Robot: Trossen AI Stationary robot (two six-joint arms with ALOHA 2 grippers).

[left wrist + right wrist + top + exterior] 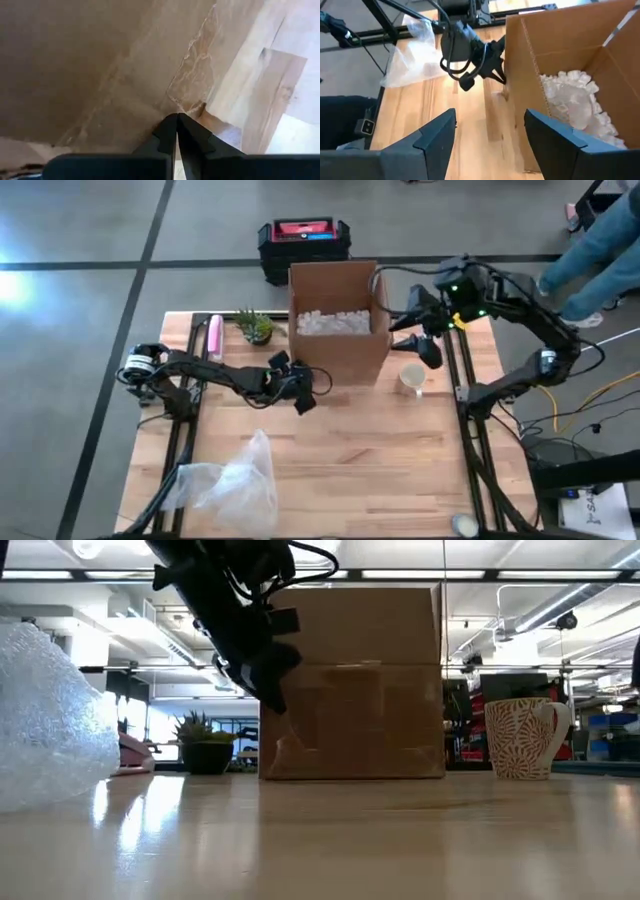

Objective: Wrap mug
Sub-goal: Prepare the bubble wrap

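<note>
My left hand (303, 392), fingers pressed together on nothing, hovers beside the open brown cardboard box (340, 330) of white packing filler. My right hand (424, 350), fingers apart, hangs high to one side of the white mug with red leaf pattern (411, 379), standing upright on the wooden desk (380, 470) just beside the box. No writing is legible.

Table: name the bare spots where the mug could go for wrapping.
Bare wood lies in front of the cardboard box, between the bubble wrap and the table's right rail. The back is crowded: plant, box, mug, both grippers.
</note>
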